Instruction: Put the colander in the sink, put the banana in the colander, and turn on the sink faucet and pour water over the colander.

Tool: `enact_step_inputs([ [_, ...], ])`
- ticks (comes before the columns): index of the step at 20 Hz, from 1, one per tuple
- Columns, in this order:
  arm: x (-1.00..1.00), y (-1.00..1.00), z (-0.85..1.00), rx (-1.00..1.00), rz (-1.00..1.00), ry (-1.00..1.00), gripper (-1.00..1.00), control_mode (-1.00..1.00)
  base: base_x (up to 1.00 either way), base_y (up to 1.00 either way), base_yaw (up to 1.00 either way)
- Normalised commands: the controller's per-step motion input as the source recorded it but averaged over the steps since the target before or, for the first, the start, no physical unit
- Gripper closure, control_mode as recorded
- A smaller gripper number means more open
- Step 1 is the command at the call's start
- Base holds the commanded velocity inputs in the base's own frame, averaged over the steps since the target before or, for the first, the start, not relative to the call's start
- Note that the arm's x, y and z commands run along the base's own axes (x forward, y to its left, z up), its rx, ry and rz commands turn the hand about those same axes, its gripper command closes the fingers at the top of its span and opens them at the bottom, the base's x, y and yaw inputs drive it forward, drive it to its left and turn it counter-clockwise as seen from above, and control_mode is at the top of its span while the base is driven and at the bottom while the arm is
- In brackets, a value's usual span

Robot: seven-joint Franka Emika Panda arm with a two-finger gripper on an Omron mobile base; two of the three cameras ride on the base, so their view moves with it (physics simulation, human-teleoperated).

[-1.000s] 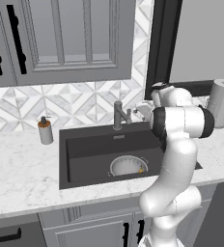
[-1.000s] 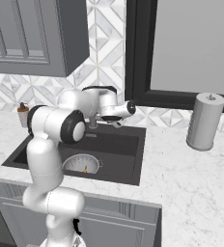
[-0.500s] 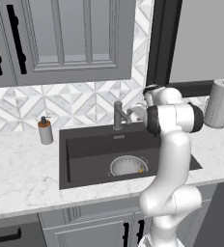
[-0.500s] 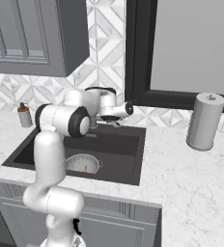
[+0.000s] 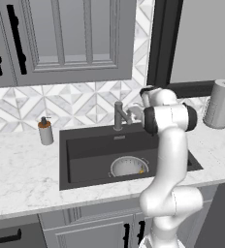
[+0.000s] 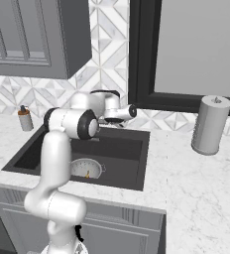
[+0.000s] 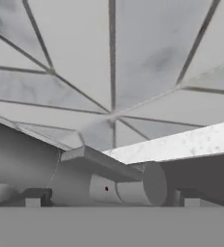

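A white robot arm reaches over a black sink (image 5: 85,162), its gripper (image 7: 111,198) at the grey sink faucet (image 5: 118,115), fingers spread either side of the small lever. The colander (image 5: 127,167) sits on the sink floor with the yellow banana (image 5: 141,170) inside it.

Arm pulled in toward the sink faucet (image 5: 119,115) over the last second; the gripper (image 6: 118,121) slid left along the back of the sink (image 5: 85,155), ending right at the faucet's side lever (image 7: 128,185). Fingertips (image 7: 33,198) flanked the lever.
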Motion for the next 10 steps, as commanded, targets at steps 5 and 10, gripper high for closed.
enact_step_inputs([
  [5,0.38,0.11,-0.12,0.0,0.0,-0.01,-1.0,-1.0,0.0,0.0,0.0],
  [10,0.34,0.07,-0.13,0.0,0.0,-0.01,-1.0,-1.0,0.0,0.0,0.0],
])
